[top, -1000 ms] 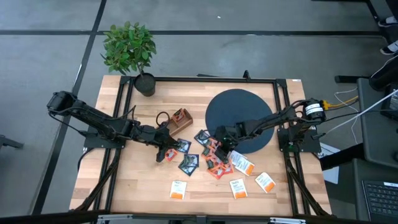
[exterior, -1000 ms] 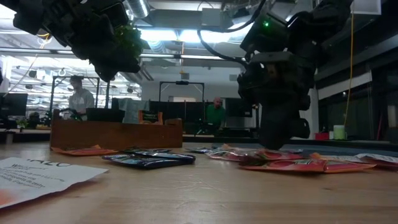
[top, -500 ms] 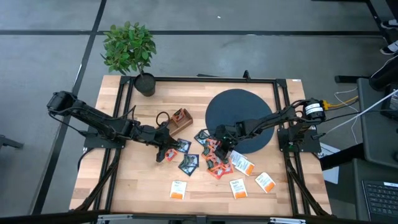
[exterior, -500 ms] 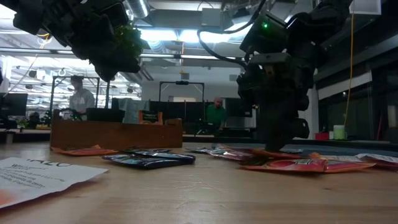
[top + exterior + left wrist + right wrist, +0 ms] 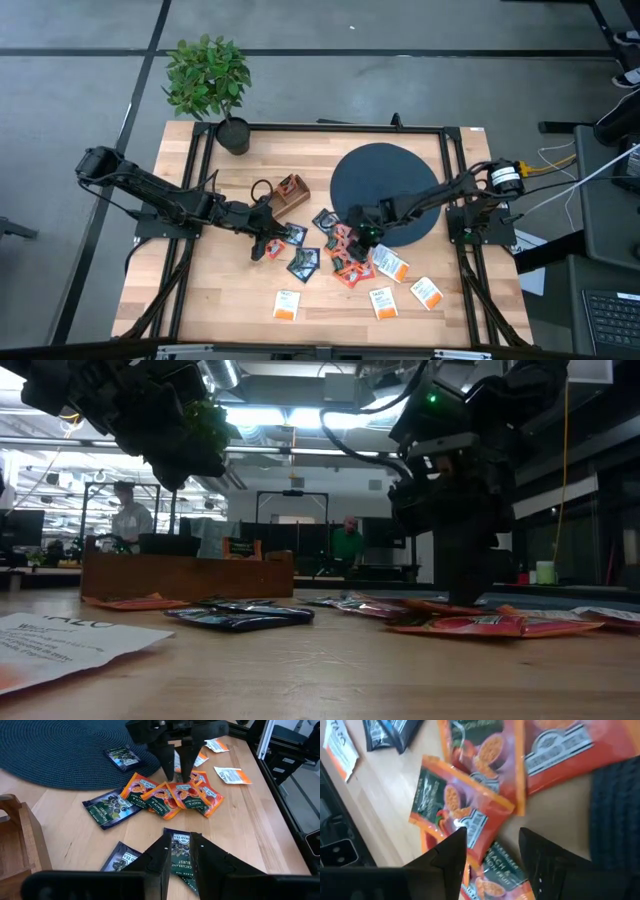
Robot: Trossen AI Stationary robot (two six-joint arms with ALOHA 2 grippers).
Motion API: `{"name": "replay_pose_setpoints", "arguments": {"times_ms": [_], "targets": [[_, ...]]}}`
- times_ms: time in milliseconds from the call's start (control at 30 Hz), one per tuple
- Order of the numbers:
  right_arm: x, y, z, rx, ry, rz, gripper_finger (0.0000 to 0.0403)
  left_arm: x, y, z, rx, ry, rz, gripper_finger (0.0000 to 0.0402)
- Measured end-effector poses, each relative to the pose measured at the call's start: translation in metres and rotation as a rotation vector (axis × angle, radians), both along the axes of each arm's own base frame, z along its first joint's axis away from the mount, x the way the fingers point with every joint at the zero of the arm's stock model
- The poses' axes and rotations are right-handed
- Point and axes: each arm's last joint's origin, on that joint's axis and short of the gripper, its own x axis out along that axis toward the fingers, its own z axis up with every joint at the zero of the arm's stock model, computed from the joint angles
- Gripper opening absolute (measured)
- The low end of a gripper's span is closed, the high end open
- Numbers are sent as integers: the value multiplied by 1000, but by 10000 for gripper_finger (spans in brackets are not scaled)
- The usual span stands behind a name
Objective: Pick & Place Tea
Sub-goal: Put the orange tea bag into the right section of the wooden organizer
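Starting at the front edge of the table [image 5: 230, 300]: three or four white sachets [image 5: 287, 305] with orange bands, lying flat and well apart. Not part of this step, so best left alone.

A bit further back, the red-orange pile [image 5: 345, 262], overlapping like spilled cards. Right gripper [image 5: 177, 777] angled down into it, spread wide, nothing in it yet, one red-orange sachet [image 5: 465, 815] sitting between the fingertips. Looks like the grab step, about to close.

Tips for doing it well:
- Go for a raised or overhanging edge rather than the flat middle. Hard to pinch foil lying flat on wood.
- Keep it to one sachet. With that much overlap, easy to drag a neighbour along.
- Press down lightly, close slowly, then lift straight up and check for anything dangling.

Off to the side, left gripper [image 5: 268, 240] up off the table, just beside a dark sachet [image 5: 181, 851]. It hasn't got hold of anything. Close to the pile, so worth giving that arm room on the lift.

Further back, the wooden box [image 5: 292, 190], probably where the tea ends up, and the dark round mat [image 5: 385, 180] with one dark sachet on its edge. Beyond that, only the potted plant [image 5: 207, 75] at the far corner.
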Motion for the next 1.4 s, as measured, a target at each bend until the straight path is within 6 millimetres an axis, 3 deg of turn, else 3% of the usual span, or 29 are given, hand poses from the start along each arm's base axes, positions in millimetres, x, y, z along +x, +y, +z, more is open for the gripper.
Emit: {"name": "replay_pose_setpoints", "arguments": {"times_ms": [267,567,767,1100,1233,1400], "targets": [[1,4,1,-8,-12,-6,181,8,-9,-4,-9,-3,-33,63],[1,4,1,-11,-14,-5,181,64,-33,-13,128,83,-114,57],[1,5,1,-21,-21,16,182,90,-40,-27,188,140,-134,58],[0,5,0,-30,-29,48,182,106,-73,-56,749,199,-196,59],[0,5,0,-34,-29,66,182,114,-88,-57,878,164,-235,59],[-1,5,1,-33,-41,93,182,121,-89,-50,956,141,-246,67]]}}
